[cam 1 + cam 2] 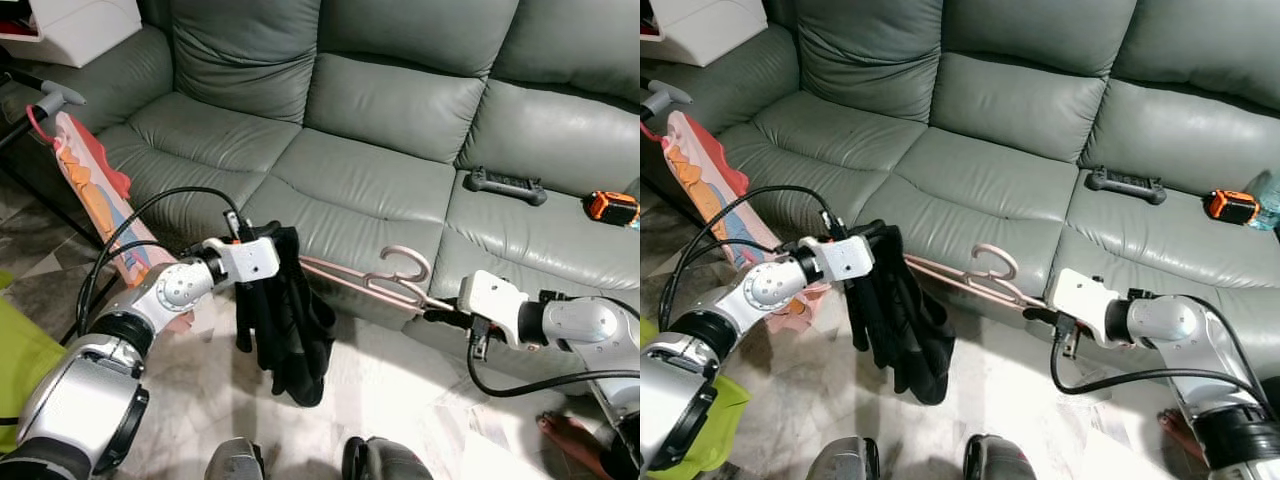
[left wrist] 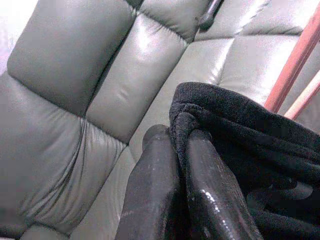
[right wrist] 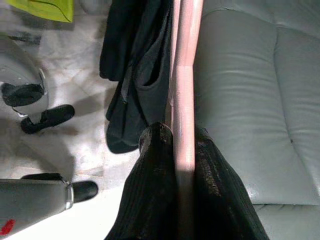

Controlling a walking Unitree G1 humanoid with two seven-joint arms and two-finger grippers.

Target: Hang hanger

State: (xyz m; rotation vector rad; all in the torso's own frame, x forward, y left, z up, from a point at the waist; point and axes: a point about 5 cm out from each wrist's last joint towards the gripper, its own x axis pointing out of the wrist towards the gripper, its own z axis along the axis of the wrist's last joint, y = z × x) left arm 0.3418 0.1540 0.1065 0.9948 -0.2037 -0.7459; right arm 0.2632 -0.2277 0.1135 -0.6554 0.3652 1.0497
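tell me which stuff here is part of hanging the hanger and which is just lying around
In the job:
- pink hanger, shut in the right gripper
- black garment, pinched by the left gripper

Lying about:
- black controller on the sofa
- orange device on the sofa
- clear bottle on the sofa
- printed cloth by the armrest

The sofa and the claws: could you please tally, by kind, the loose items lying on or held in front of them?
Pink hanger: 1
Black garment: 1
Black controller: 1
Orange and black device: 1
Clear bottle: 1
Total: 5
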